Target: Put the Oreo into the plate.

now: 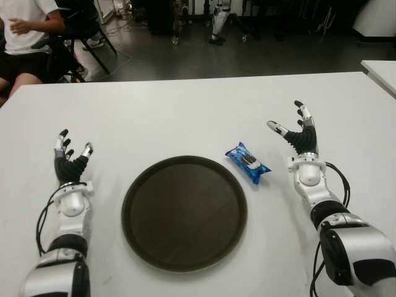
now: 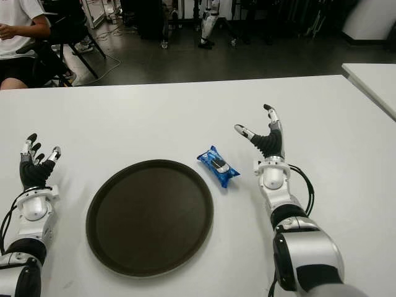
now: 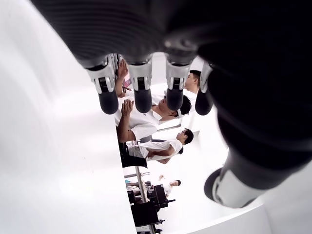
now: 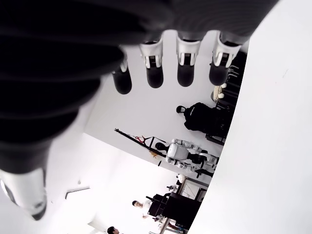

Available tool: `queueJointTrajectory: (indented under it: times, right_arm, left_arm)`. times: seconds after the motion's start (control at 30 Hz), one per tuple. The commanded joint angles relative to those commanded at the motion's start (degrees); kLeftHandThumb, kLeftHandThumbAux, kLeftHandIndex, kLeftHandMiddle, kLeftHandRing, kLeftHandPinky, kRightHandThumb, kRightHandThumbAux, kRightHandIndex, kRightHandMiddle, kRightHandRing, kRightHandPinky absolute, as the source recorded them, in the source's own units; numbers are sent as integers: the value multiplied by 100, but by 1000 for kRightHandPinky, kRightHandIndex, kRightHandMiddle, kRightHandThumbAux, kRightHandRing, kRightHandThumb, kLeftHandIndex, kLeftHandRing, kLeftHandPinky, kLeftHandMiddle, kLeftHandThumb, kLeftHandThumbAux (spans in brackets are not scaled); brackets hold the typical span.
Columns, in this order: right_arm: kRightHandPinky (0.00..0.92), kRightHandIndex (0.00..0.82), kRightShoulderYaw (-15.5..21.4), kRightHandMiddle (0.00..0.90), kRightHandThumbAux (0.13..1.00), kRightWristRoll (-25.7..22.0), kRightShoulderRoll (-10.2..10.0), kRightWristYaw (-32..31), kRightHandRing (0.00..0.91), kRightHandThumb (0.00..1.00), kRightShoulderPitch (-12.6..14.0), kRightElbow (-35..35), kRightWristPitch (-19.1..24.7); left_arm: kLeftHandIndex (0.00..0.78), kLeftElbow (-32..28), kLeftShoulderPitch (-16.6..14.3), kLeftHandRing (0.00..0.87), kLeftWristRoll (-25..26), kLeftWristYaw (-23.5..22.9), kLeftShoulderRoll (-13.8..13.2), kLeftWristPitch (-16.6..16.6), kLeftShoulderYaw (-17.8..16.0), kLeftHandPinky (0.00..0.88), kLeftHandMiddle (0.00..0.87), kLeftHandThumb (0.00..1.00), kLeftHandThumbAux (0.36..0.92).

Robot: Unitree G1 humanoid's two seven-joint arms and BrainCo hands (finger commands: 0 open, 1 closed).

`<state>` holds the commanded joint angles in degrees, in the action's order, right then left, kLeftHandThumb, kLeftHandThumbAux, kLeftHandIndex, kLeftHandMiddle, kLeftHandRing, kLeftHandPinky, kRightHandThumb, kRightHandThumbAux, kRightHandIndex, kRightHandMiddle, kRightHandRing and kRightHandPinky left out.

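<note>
A blue Oreo packet (image 1: 247, 163) lies flat on the white table (image 1: 185, 111), just off the right rim of the round dark brown plate (image 1: 184, 211). My right hand (image 1: 296, 130) is a little to the right of the packet with its fingers spread and holding nothing. My left hand (image 1: 69, 150) shows to the left of the plate, fingers relaxed and holding nothing. The plate holds nothing. In the wrist views both hands' fingers (image 3: 141, 87) (image 4: 185, 63) stretch out straight with nothing between them.
A seated person (image 1: 28, 37) in a white shirt is beyond the table's far left corner, beside a black chair (image 1: 80, 31). A second white table (image 1: 380, 71) starts at the far right. Dark floor lies beyond the far edge.
</note>
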<state>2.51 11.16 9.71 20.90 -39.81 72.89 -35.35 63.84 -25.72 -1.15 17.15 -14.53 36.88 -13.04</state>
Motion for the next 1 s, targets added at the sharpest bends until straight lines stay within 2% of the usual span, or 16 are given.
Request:
queueJointTrajectory:
  times: [0.37,0.63,1.0]
  right_arm:
    - [10,21,36,7,603,-72,-15,-81,0,0,-2,6,13]
    - [28,27,112,15,637,-141,-30,-172,0,0,-22,38,41]
    - [3,11,-52,1,641,54,34,-35,0,0,16,-9,-65]
  left_arm:
    - [34,-69,52,35,-10,-33,-20,-90,48,49,46,70,726]
    - [35,-84,39,36,62,-38,-1,-168,8,48,46,77,732]
    - [38,-48,51,34,55,-22,-19,-156,9,54,44,68,738]
